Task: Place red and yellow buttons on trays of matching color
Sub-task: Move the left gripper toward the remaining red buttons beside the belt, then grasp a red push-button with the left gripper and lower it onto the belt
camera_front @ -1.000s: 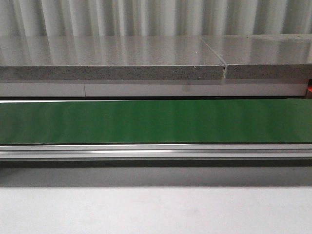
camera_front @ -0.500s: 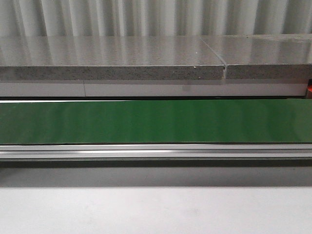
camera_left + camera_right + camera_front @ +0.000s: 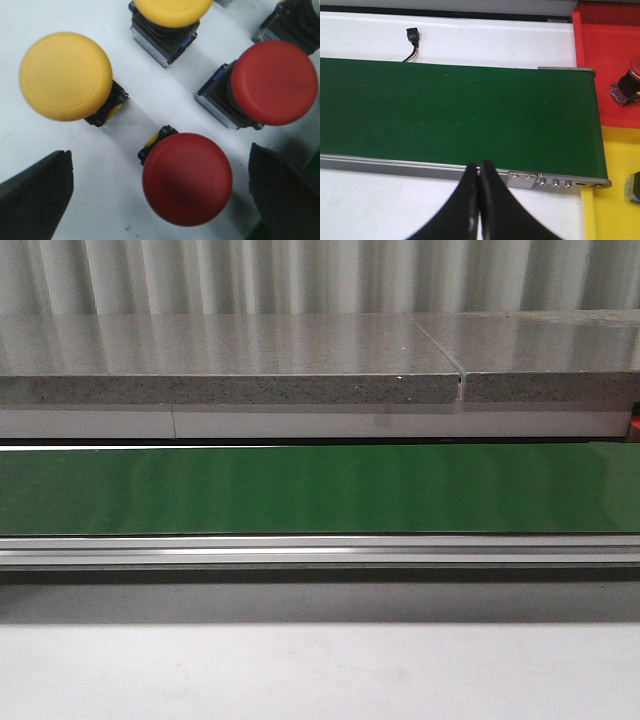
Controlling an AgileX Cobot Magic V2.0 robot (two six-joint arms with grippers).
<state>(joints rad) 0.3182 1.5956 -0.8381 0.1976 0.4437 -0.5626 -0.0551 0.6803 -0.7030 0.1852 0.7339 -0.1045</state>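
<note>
Left claw (image 3: 155,200) spread wide, straddling the near red button (image 3: 187,178), just right of the big yellow button (image 3: 66,76). Rigid plastic, light, smooth dome: better grabbed by the cap rim. Standing upright, cap facing up. Right claw (image 3: 479,175) pressed together, empty over the green belt (image 3: 455,115).

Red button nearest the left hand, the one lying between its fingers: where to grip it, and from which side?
Grip the red button by its mushroom cap, coming straight down from above. The cap faces the left hand, is round, and overhangs the small black-and-yellow base, so the base is mostly hidden. The open fingers already flank it. Neighbouring red button sits close, so keep the fingers narrow.
</note>
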